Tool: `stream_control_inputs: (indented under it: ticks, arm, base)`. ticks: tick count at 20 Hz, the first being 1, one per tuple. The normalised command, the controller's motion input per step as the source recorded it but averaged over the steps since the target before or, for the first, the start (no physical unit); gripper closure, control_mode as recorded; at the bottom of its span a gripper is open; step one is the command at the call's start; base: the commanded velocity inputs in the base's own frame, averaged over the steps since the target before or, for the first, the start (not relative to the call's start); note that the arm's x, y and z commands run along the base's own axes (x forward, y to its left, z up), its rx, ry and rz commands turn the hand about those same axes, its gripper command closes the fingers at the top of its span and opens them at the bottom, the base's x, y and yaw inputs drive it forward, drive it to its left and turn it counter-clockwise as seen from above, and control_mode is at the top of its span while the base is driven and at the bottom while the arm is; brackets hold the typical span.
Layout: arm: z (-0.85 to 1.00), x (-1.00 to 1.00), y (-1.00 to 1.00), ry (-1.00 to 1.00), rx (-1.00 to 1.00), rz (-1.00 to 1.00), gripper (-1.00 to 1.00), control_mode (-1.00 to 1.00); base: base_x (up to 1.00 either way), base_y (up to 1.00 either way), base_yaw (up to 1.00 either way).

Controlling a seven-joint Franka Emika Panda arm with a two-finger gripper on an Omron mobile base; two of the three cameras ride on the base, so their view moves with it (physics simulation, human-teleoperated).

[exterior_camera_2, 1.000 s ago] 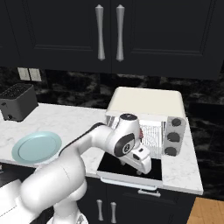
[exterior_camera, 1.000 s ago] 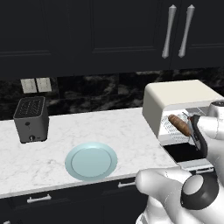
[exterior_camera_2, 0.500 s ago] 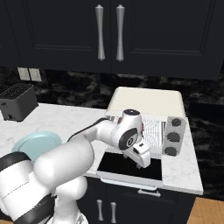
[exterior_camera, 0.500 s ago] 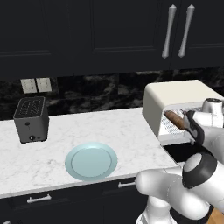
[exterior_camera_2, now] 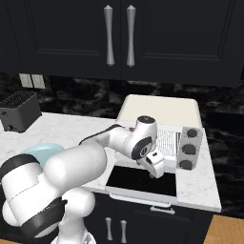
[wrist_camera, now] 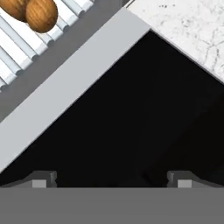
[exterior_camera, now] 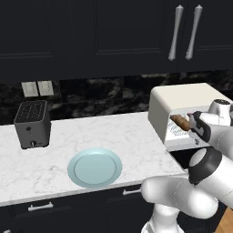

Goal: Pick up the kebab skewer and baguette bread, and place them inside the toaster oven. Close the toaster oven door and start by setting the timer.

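While you watched: gripper [wrist_camera: 112, 178] hung released over the toaster oven door [exterior_camera_2: 143, 181], which lay flat open.
Baguette bread [wrist_camera: 40, 13]: rested on the toaster oven [exterior_camera_2: 162, 112] rack.

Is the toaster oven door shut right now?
No, the toaster oven door lies folded down flat in front of the toaster oven, leaving the wire rack inside exposed.

We see the toaster oven door [exterior_camera_2: 143, 180] lowered flat, and the baguette bread [wrist_camera: 40, 13] on the toaster oven [exterior_camera: 182, 102] rack.
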Motion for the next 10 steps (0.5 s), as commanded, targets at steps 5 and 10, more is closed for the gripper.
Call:
stream_control_inputs:
  ticks: [5, 10]
  arm:
    - [0.00, 0.30, 0.10, -0.13, 0.00, -0.05, -1.00, -1.00]
    - [0.00, 0.33, 0.13, -0.13, 0.00, -0.06, -1.00, -1.00]
  base:
    - [0.00, 0.00, 0.00]
    - [0.00, 0.00, 0.00]
